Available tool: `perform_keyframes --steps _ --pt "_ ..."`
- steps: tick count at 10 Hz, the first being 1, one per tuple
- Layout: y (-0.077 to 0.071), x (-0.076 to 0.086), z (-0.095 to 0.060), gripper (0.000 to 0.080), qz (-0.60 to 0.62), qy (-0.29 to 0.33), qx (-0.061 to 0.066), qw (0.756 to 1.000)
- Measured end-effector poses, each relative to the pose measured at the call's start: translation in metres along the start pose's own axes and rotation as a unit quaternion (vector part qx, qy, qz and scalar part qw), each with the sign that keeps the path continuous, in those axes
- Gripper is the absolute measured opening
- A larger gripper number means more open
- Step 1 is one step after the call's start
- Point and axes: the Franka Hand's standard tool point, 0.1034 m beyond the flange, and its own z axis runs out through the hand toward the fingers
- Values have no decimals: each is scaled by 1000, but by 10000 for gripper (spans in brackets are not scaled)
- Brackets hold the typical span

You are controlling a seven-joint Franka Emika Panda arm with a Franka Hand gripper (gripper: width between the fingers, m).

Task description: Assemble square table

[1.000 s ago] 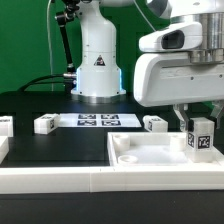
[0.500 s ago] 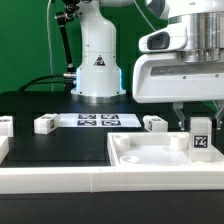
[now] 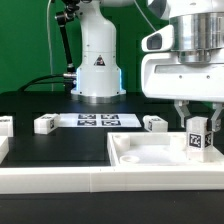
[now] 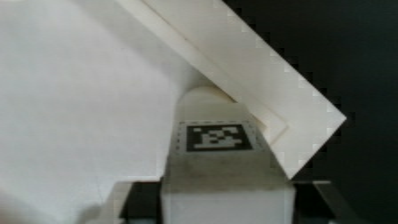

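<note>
**Exterior view**
- Item 1: white plastic square tabletop slab (image 3: 150,153) with a raised rim. It lies flat on the black work surface, against the long white rail (image 3: 50,180).
- Item 2: short white blocky leg (image 3: 197,143) with a black-and-white tag. It stands upright in the tabletop's corner at the exterior view's right. Its foot is in the slab.
- Item 3: two-finger gripper (image 3: 197,122), fingers clamped on the upper part of item 2.
- Items 4–6: three loose white tagged legs.
  - One (image 3: 153,123) is just behind the tabletop.
  - One (image 3: 44,124) is well off the tabletop, toward the exterior view's left.
  - One (image 3: 4,125) is farther the same way, cut by the frame edge.
- Item 7: marker board (image 3: 95,120), flat, behind the tabletop and between two of the loose legs.
- Change over the last second: the gripper has turned the held leg in place. Nothing else has moved.
- Judgement: the leg is being screwed into the corner. The other three are yet to be fitted, so assembly is early.

**Wrist view**
- Held leg (image 4: 217,150), tag facing the camera, between the dark fingers (image 4: 143,203) of the gripper (image 4: 217,195).
- Tabletop (image 4: 71,100) lies beneath, and its rim corner shows just past the leg's tip.
- The socket is hidden.
</note>
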Motion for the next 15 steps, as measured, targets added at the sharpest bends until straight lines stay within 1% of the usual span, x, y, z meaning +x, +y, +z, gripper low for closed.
perform_keyframes --steps 1,2,3,5,7,8,9,10,11,12,15 --pt "0 -1 0 290 67 -3 1 998" --pt "0 -2 0 290 96 -7 0 995" --pt "0 -2 0 290 147 -12 2 989" --pt "0 -2 0 290 239 -27 2 971" --pt "0 -3 1 290 293 -30 2 956" --pt "0 -3 1 290 277 -30 2 960" --pt "0 -3 1 335 259 -30 3 965" --pt "1 -2 1 335 228 -30 2 973" --pt "6 2 2 530 152 -34 -2 988" --pt "8 5 2 621 94 -35 -1 995" --pt "8 5 2 643 -4 -34 2 999"
